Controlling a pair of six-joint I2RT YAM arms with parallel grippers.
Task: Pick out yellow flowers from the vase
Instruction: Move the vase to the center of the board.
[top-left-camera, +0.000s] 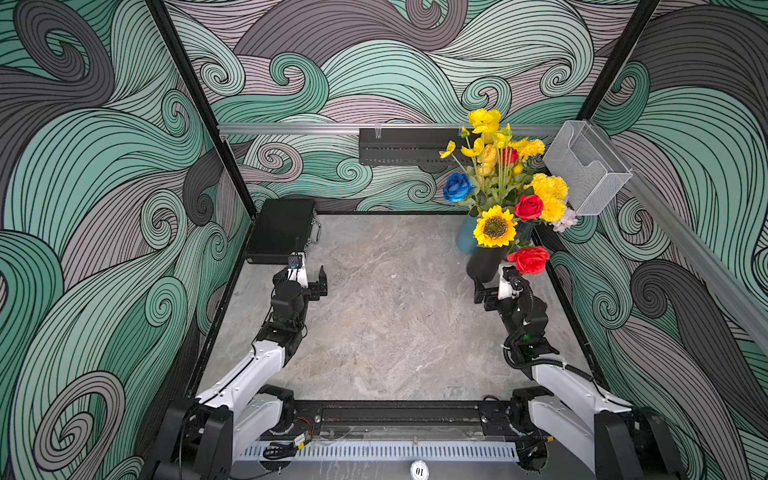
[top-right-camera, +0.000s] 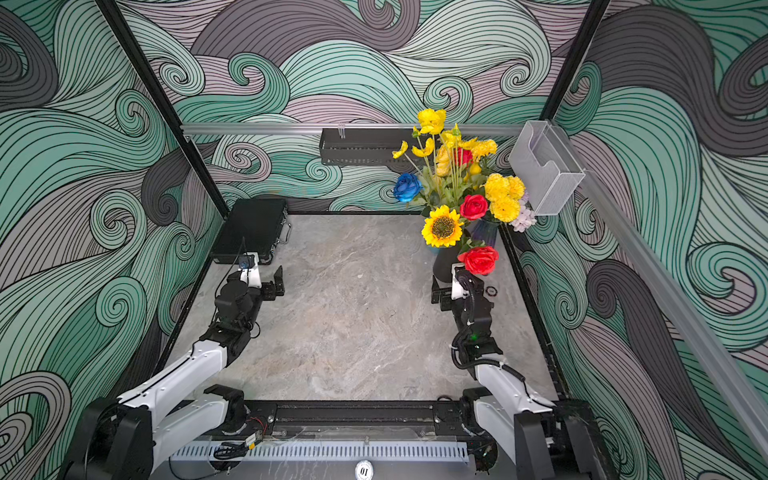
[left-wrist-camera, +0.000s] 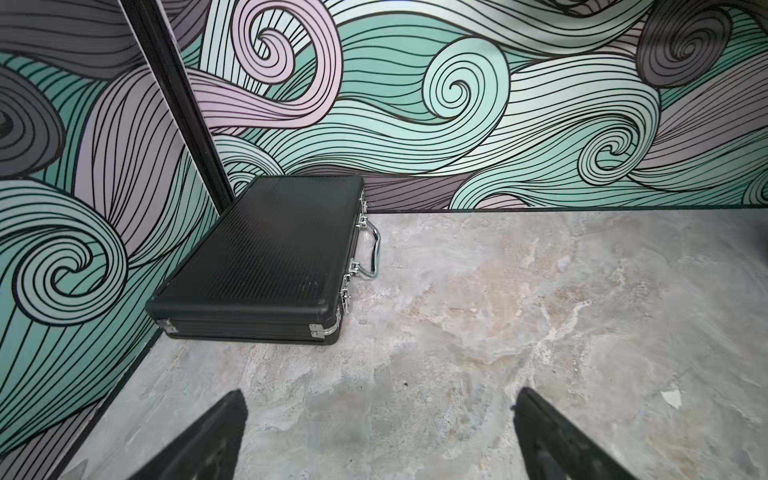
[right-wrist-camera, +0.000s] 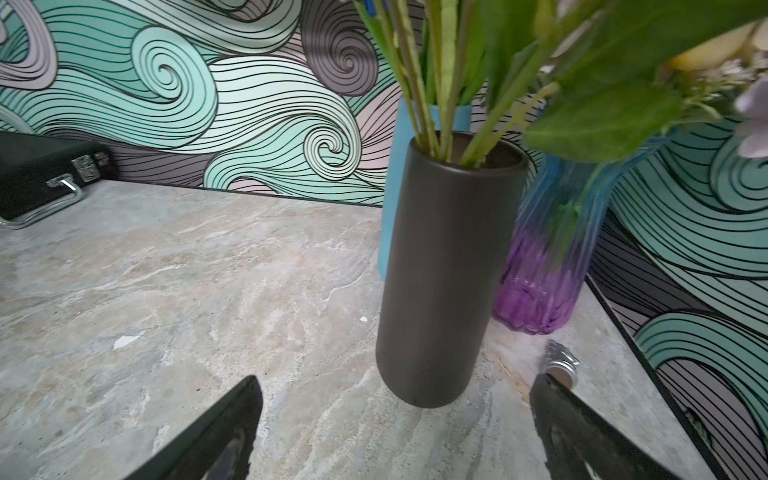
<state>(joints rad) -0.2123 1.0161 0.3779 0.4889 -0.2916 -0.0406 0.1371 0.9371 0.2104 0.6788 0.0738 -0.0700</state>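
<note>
Yellow flowers (top-left-camera: 498, 158) in the far-right corner of the table (top-left-camera: 395, 311). They are a sunflower (top-left-camera: 494, 226), ruffled poppy-like heads (top-left-camera: 484, 120) and pompom carnations (top-left-camera: 550, 195). All stand upright in a group of three vases set close together: a black vase (right-wrist-camera: 449, 270) nearest the arms, a blue vase (right-wrist-camera: 390, 187) behind it, and a purple glass vase (right-wrist-camera: 544, 270) beside it toward the right edge. Which stem sits in which vase cannot be told for most blooms. Red roses (top-left-camera: 528, 207) and a blue rose (top-left-camera: 457, 187) are mixed among the yellow heads.

No flower lies on the table, so the task appears to be at its opening step, the approach to a first stem.

The right gripper (right-wrist-camera: 395, 388) is raised well above the table, near the black vase, its jaws spread wide and empty. The vase stands just ahead of them, roughly on their centre line. The yellow heads are well above the jaws, and one red rose (top-left-camera: 530, 259) hangs just over the wrist. The left gripper (left-wrist-camera: 380, 395) is also wide open and empty. It faces bare table near a black case (left-wrist-camera: 266, 257) in the far-left corner, well apart from the flowers.

The next move probably calls for raising the right gripper above the vase rim and closing on a single yellow stem. A straight upward draw should avoid tipping the vase or dragging neighbouring stems. A small silvery cap (right-wrist-camera: 561, 365) lies on the table near the black vase.
</note>
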